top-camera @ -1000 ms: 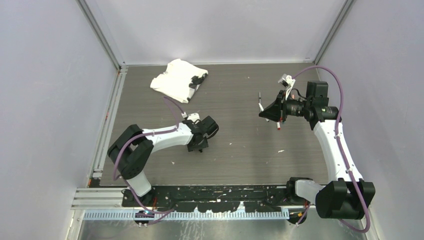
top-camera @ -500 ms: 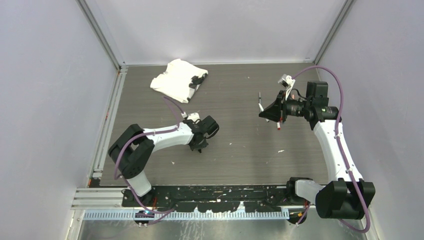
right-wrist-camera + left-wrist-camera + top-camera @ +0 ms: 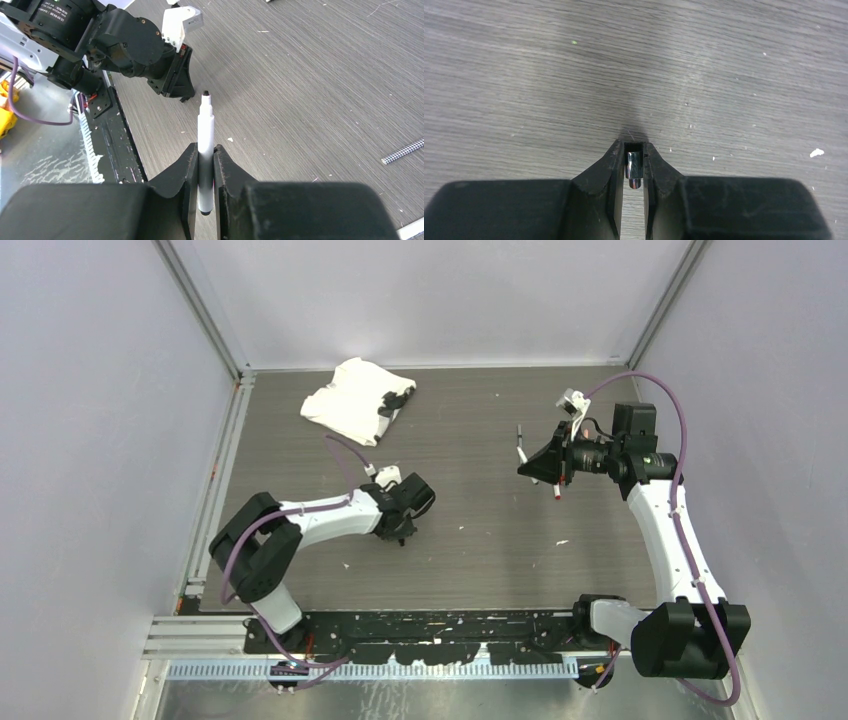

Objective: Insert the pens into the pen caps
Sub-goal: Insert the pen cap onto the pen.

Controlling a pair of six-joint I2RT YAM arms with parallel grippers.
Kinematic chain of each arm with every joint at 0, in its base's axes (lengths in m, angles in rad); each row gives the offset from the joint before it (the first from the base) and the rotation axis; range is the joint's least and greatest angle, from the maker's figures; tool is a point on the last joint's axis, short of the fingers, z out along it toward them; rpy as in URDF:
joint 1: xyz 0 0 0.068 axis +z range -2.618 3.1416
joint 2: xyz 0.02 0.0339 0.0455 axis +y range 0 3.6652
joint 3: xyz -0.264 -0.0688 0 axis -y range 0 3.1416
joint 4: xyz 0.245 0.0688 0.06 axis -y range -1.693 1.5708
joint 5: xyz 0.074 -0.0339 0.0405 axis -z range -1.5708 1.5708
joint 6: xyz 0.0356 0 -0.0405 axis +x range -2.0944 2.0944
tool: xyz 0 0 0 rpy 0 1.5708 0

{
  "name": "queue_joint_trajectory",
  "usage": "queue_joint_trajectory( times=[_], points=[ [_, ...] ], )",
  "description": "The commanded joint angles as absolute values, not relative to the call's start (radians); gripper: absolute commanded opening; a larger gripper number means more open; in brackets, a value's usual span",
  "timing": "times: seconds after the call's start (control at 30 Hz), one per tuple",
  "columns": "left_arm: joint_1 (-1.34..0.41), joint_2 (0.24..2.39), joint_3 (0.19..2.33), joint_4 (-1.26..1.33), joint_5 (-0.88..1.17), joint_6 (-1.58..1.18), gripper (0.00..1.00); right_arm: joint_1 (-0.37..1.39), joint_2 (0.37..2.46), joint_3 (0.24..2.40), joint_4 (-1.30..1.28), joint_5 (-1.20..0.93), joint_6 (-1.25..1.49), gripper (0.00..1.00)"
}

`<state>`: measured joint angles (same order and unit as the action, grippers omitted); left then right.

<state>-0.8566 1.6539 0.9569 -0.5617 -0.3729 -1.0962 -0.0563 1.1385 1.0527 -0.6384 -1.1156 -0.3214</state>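
Note:
My left gripper [image 3: 401,533] is low over the table, left of centre. In the left wrist view it [image 3: 634,165] is shut on a small dark shiny pen cap [image 3: 634,167] that stands between the fingertips. My right gripper [image 3: 527,469] is raised at the right and points toward the left arm. In the right wrist view it [image 3: 205,156] is shut on a white pen [image 3: 205,127], whose black tip points away from the jaws. A slim grey pen [image 3: 520,445] lies just beyond the right gripper. A white pen with a red end [image 3: 556,490] lies just below it. Other caps are out of view.
A crumpled white cloth [image 3: 352,400] with black patches [image 3: 396,400] on it lies at the far left. Small white flecks [image 3: 561,542] dot the grey table. A thin checkered stick [image 3: 402,151] shows at the right of the right wrist view. Grey walls enclose the table.
My left arm has shifted slightly, with its gripper staying at almost the same spot. The right arm and its pen have not moved.

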Motion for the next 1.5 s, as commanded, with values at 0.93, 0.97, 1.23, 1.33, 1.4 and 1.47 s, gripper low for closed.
queue_joint_trajectory(
  times=[0.93,0.97,1.23,1.33,1.4,1.47],
  points=[
    [-0.863,1.169,0.441,1.254,-0.064,-0.826,0.01,0.256,1.032,0.73,0.125,-1.161,0.183,0.01],
    [-0.866,1.193,0.451,1.293,-0.065,-0.826,0.01,0.268,1.038,0.723,0.139,-1.152,0.193,0.01],
    [-0.961,1.34,0.548,1.431,-0.137,-0.739,0.01,0.304,1.038,0.656,0.387,-1.116,0.349,0.01],
    [-0.983,1.347,0.571,1.43,-0.155,-0.698,0.01,0.309,1.034,0.655,0.394,-1.114,0.356,0.01],
    [-0.985,1.341,0.574,1.431,-0.164,-0.69,0.01,0.309,1.029,0.655,0.4,-1.115,0.365,0.01],
    [-0.987,1.334,0.571,1.431,-0.17,-0.685,0.01,0.31,1.025,0.653,0.419,-1.115,0.383,0.01]
  ],
)
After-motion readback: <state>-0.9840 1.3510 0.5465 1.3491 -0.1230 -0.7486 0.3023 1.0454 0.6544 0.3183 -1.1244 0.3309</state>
